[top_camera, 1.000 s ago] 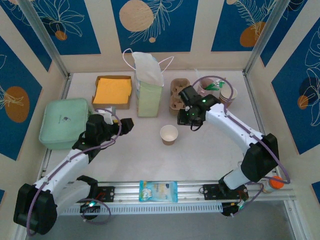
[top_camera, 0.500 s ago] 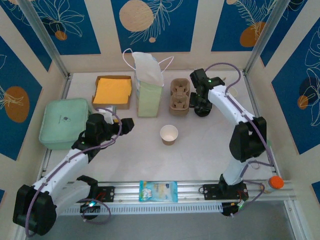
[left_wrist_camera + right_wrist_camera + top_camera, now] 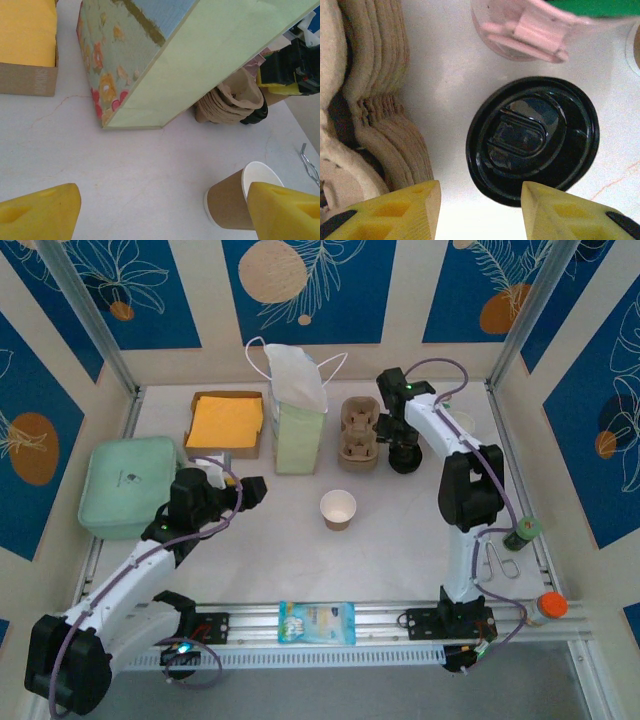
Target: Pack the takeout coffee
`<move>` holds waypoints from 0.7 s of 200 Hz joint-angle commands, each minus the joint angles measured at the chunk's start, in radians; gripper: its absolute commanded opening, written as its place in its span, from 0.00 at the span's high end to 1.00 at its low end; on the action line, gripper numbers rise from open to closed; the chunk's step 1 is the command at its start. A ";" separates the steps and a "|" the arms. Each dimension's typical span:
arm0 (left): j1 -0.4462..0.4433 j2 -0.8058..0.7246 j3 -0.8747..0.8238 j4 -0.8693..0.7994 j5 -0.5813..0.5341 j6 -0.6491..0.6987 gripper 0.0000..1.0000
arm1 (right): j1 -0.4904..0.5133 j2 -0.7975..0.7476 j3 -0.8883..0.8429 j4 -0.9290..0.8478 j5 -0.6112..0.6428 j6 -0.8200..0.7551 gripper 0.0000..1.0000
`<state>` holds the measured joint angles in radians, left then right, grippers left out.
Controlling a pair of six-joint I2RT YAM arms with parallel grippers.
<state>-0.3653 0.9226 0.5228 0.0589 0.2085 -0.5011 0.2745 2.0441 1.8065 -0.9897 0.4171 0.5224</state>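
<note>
The right jaws are held open over a black cup lid — nothing is gripped. The left jaws are spread wide, empty, near a lidless cup [image 3: 227,204].

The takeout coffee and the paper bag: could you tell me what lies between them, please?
Only bare table lies between them, shown in the top external view.

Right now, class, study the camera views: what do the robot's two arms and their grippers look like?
The left arm and right arm are built alike, with white tubular links joined by black joint housings and a thin purplish-grey cable running along each. The left gripper and right gripper carry blocky bright yellow fingers with moulded recesses.
</note>
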 commanded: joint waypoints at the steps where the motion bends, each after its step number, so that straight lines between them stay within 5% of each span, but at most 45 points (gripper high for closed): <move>1: -0.009 -0.013 0.006 -0.013 -0.014 0.025 0.14 | -0.007 0.033 0.046 -0.036 0.017 -0.006 0.53; 140: -0.009 -0.018 0.000 -0.015 -0.024 0.035 0.14 | -0.008 0.066 0.041 -0.020 0.053 0.018 0.57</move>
<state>-0.3653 0.9226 0.5228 0.0586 0.1978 -0.4885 0.2726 2.0857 1.8271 -0.9993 0.4500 0.5240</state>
